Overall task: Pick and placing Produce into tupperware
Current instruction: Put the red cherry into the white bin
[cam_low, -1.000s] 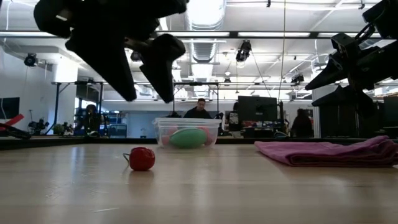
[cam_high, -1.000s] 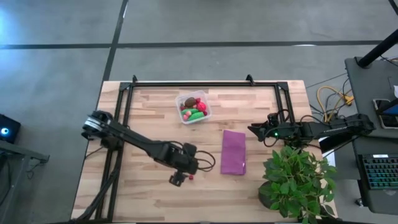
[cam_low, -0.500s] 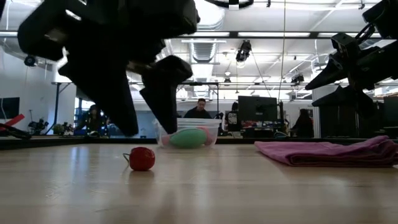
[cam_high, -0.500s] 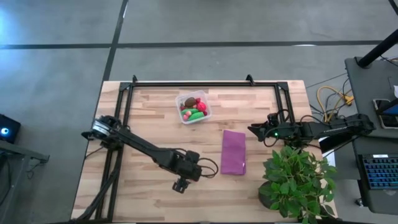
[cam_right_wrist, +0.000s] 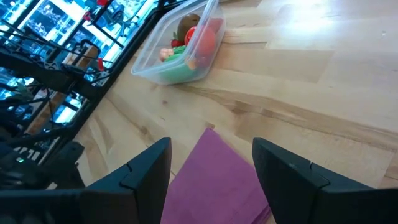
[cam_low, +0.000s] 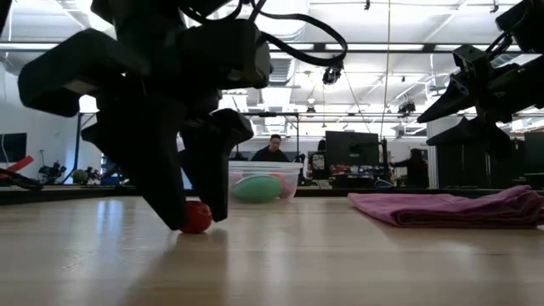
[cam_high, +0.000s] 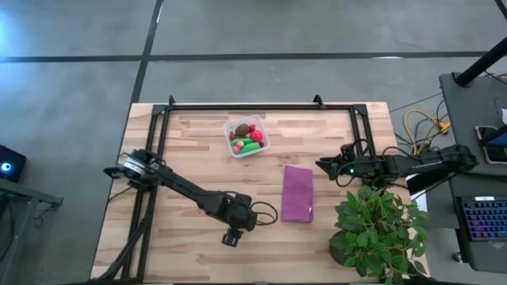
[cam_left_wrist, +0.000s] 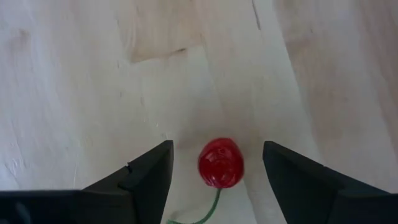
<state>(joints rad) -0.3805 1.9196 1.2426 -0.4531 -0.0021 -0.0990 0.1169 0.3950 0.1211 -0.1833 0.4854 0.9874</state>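
From above, one small clear square plastic tupperware (cam_high: 246,137) sits on the pale wooden tabletop (cam_high: 190,150) toward its far edge, holding one brown oval piece, red round pieces and green elongated pieces of toy produce. One purple rectangular cloth (cam_high: 297,193) lies flat, well apart from the container. The left tool (cam_high: 230,237) points down at the near middle of the tabletop, beside the cloth. The right tool (cam_high: 324,165) waits over the right side, next to one leafy green potted plant (cam_high: 379,229).

At table height, the left tool (cam_low: 187,223) has its fingers down at the wood on either side of one small round red toy fruit (cam_low: 195,217). The tupperware (cam_low: 263,181) stands behind, a green piece showing through its wall.

The left wrist view shows the fingers spread apart with the red fruit (cam_left_wrist: 220,163) between them, not clamped, a thin green stem trailing from it.

The right wrist view shows the right tool's fingers apart over the cloth (cam_right_wrist: 217,180), with the filled tupperware (cam_right_wrist: 180,46) beyond.
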